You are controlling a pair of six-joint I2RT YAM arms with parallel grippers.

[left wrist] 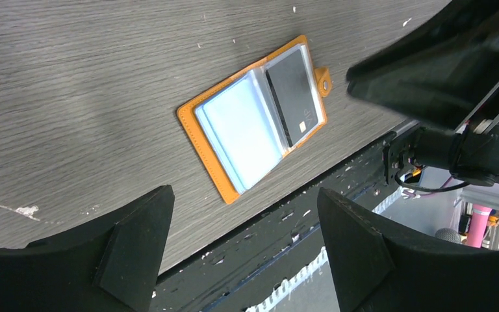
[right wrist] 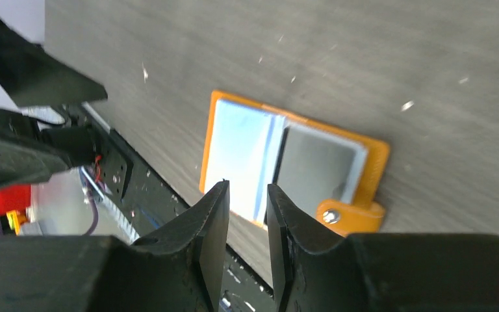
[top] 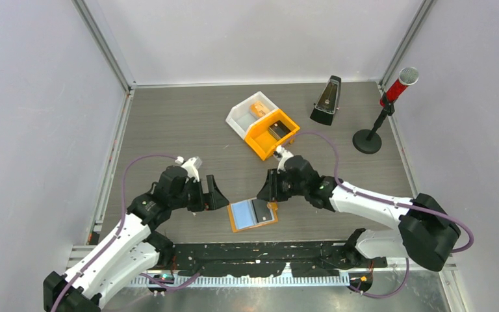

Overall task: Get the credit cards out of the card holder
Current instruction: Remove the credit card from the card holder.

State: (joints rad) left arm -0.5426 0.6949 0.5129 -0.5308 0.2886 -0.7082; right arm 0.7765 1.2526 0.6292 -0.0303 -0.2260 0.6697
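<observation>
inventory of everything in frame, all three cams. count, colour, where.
card holder: 1, orange, pale blue sleeves, open flat at the near edge
credit card: 1 visible, black, in the sleeve by the tab; other sleeves unclear
orange bin: 1, orange, mid-table, dark flat item inside
white bin: 1, white, against the orange bin's far side, orange item inside
metronome: 1, black, far right
microphone: 1, red, grey head, right edge
table: 1, grey wood-grain
left gripper: open, empty, left of holder
right gripper: narrow gap, empty, over holder's right side
</observation>
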